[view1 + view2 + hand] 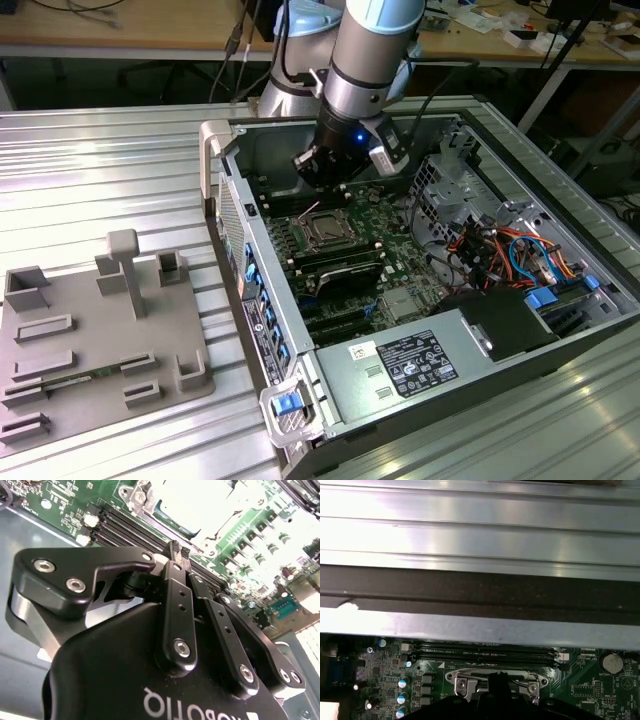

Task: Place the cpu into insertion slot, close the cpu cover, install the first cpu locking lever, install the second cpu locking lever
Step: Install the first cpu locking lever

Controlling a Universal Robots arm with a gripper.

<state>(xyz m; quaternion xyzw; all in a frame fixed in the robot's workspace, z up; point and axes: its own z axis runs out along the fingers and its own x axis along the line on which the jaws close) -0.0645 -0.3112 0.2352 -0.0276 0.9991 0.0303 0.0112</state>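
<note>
In the exterior view my gripper (322, 180) hangs inside the open computer case, just behind the insertion slot (303, 244) on the green board. The cpu (327, 232) lies in the slot, its silvery top showing through the cpu cover (308, 235), which lies flat over it. A thin lever (320, 208) stands up at the slot's far edge. In the second wrist view my gripper (178, 550) is shut, tips together with nothing seen between them, near the bright cpu (195, 502) and cover edge (220, 527). In the first wrist view the gripper (496, 681) sits by the cover's hinge bracket (465, 677).
Long black memory slots (335, 268) run beside the socket. The case wall (480, 630) rises close behind the gripper. A power supply (410, 365) and coloured cables (500, 250) lie toward the exterior view's right. A grey parts fixture (90, 330) lies outside the case.
</note>
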